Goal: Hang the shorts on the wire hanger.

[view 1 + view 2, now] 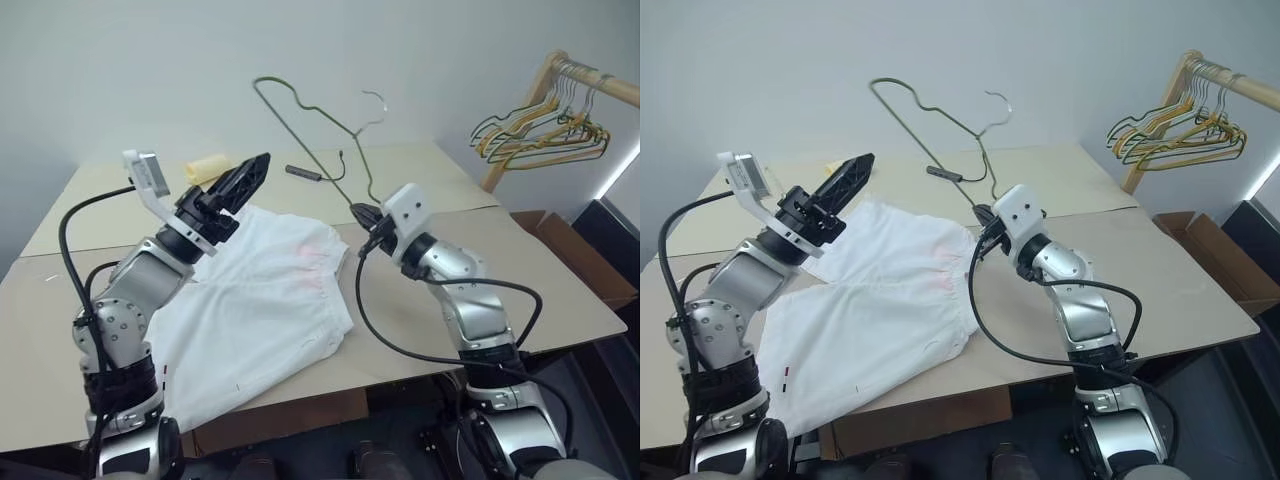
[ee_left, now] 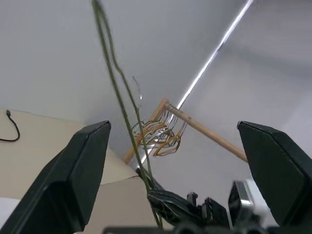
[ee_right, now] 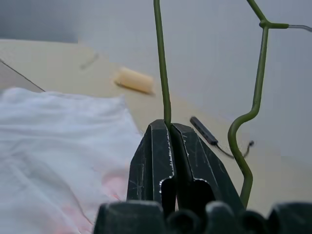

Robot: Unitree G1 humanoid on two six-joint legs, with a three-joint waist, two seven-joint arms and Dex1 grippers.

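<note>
Head views: our right gripper (image 1: 360, 214) is clamped on a corner of the thin dark olive-green wire hanger (image 1: 312, 120), triangular with a hook, and holds it up above the beige cardboard-covered table (image 1: 560, 290), far corner highest. The white thin-fabric shorts (image 1: 262, 300) with the faint pink smudge lie flat on the table, between the two arms, just below the held hanger. Our left gripper (image 1: 245, 177) hovers over the far edge of the shorts, holding nothing we can see.

Progress, as we judge it: hanger is picked up, shorts untouched. Still to do: get the shorts over or onto the wire.

Off to the right, a bunch of yellowish and green hangers (image 1: 540, 130) hangs on a wooden rail (image 1: 600, 82); not ours. A pale yellow roll (image 1: 206, 166) and a small black cabled device (image 1: 303, 172) sit at the far side of the table.

Left wrist view: fingers (image 2: 73, 170) stand wide apart, empty. The hanger wire runs up between them in the background, with the right gripper pinching its lower end.

Right wrist view: jaws are pressed together on the wire, which rises straight out from the tips. The shorts lie on the table below and to one side of the grip, apart from it; the pink smudge is the nearest part.
</note>
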